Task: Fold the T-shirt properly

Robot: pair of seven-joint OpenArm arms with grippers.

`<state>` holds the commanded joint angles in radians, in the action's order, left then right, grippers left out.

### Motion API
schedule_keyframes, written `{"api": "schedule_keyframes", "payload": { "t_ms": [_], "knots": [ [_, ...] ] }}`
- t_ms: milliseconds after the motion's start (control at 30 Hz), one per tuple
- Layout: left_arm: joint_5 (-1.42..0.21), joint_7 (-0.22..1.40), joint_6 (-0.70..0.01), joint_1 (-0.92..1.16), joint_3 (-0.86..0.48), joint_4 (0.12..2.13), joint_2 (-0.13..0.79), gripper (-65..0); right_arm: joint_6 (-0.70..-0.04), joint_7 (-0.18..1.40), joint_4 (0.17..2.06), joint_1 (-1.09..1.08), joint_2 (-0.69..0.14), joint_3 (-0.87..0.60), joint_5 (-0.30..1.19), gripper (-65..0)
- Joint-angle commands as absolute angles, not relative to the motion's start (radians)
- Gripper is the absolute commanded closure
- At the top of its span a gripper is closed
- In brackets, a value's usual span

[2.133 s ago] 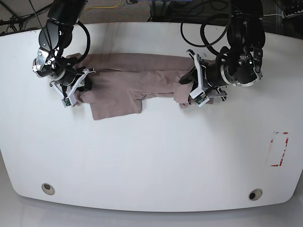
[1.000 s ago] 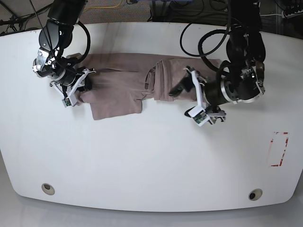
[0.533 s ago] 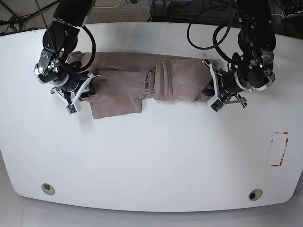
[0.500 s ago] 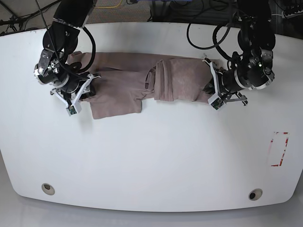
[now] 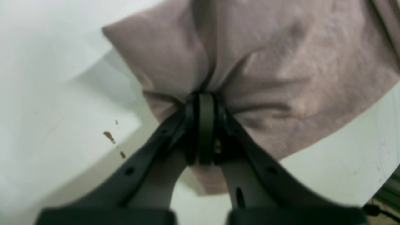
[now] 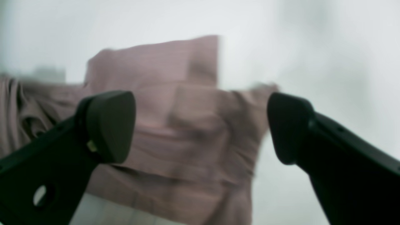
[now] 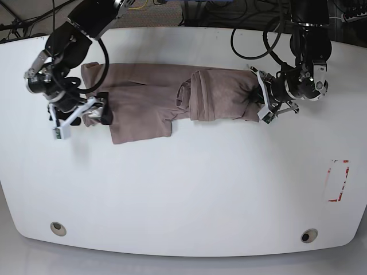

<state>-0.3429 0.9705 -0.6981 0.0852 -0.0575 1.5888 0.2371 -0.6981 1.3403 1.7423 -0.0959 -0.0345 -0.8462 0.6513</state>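
Note:
The taupe T-shirt (image 7: 155, 97) lies lengthwise along the far part of the white table (image 7: 183, 189), with a folded bunch near its middle and a flap hanging toward me at the left. My left gripper (image 7: 257, 101) sits at the shirt's right end. In the left wrist view that gripper (image 5: 203, 125) is shut on a puckered pinch of the shirt (image 5: 265, 62). My right gripper (image 7: 96, 112) is at the shirt's left end. Seen from the right wrist, the right gripper (image 6: 200, 125) is open, its pads wide apart over the shirt's (image 6: 175, 125) edge, with no cloth held.
A red-and-white label (image 7: 337, 180) is stuck on the table at the right. Two round holes (image 7: 57, 228) (image 7: 309, 235) sit near the front edge. Cables and dark equipment run behind the far edge.
The left gripper let go of the bunched middle, moved to the shirt's right end and shut on it. The right arm drew back to the left, and its gripper stands open.

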Motion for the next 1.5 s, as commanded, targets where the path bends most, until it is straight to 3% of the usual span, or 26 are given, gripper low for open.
{"api": "schedule_keyframes", "payload": {
  "t_ms": [200, 633, 1000, 1500],
  "knots": [
    [-0.343, 0.964, -0.698, 0.085, -0.058, 1.555, 0.262, 0.0, -0.698, 1.377, 1.656, -0.091, -0.111, -0.937, 0.782, -64.4],
    [-0.303, 0.967, -0.698, 0.088, -0.062, 1.558, 0.283, 0.0, -0.698, 1.365, 1.534, -0.021, -0.170, -0.978, 0.794, -64.4],
    [-0.302, 0.969, -0.698, 0.090, -0.061, 1.555, 0.283, 0.0, -0.698, 1.354, 1.636, -0.087, -0.186, -0.690, 0.736, -64.4],
    [-0.302, 0.967, -0.698, 0.110, -0.058, 1.550, 0.282, 0.0, -0.698, 1.148, 1.563, -0.228, -0.186, -0.302, 0.280, -64.2]
  ]
}}
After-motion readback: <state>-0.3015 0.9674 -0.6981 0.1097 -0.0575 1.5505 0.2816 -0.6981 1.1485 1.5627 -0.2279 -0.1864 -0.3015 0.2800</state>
